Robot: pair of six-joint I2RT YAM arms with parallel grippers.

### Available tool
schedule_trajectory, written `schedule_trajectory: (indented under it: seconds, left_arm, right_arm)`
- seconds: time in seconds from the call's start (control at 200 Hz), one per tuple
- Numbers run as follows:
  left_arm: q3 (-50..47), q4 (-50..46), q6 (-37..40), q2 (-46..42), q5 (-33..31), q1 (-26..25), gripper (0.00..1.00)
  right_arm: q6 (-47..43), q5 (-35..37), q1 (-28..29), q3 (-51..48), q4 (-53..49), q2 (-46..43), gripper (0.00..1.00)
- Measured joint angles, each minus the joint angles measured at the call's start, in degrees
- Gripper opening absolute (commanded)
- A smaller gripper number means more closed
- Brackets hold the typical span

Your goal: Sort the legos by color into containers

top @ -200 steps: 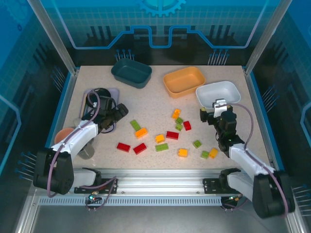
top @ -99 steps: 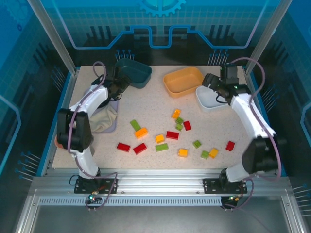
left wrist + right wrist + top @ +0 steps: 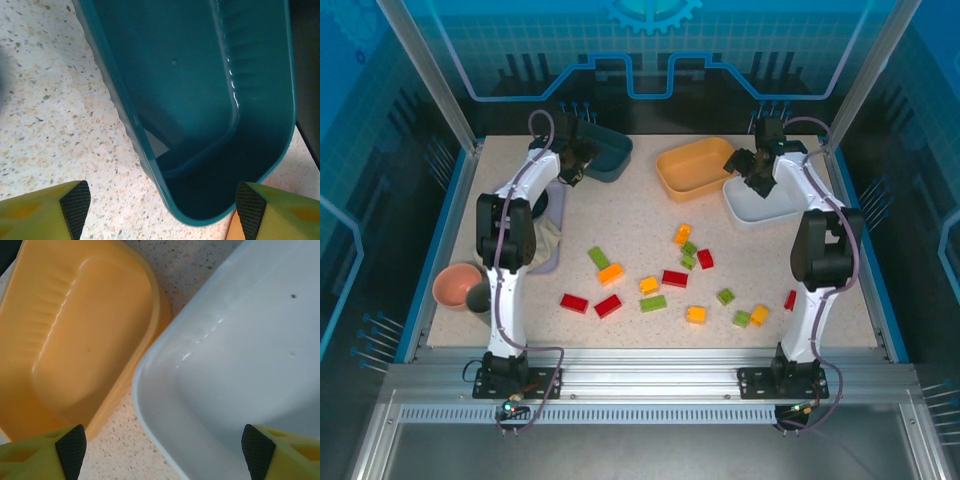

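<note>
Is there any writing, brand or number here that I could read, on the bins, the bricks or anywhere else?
None can be read. The teal bin, orange bin and white bin are plain inside, the bricks bear no print that shows, and the blue backdrop carries a gear drawing without letters.

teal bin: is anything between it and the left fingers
Nothing visible does. In the left wrist view the teal bin has its rounded end right in the gap between the spread left fingers, with speckled table alongside.
</note>
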Motion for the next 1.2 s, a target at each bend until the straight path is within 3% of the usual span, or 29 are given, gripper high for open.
schedule_trajectory:
  seconds: [0.235,0.335,0.49,0.875,1.04,1.2]
  left_arm:
    - [6.21,-4.66,0.07,5.84,0.0,0.02,0.61]
    - [7.04,-5.09,0.24,7.21,0.04,0.02,0.47]
    - [7.96,-5.2,0.44,8.17,0.48,0.0,0.4]
    - [6.93,-7.37,6.86,7.56,0.04,0.0,0.08]
    - [1.4,-8.07,10.78,3.04,-0.22,-0.28,0.0]
    - [-3.63,-9.33,15.82,-1.75,-0.68,-0.66,0.0]
  right_arm:
    - [2.58,-1.44,0.0,6.47,-2.86,7.72,0.77]
    - [3.3,-1.66,0.0,8.68,-4.26,9.92,0.73]
    - [3.67,-2.16,0.0,12.5,-5.79,13.27,0.67]
    - [2.73,-2.08,0.2,26.29,-11.85,23.61,0.5]
    - [2.51,-0.96,0.7,28.96,-14.12,25.27,0.3]
    - [0.74,2.1,1.92,29.57,-15.63,25.35,0.11]
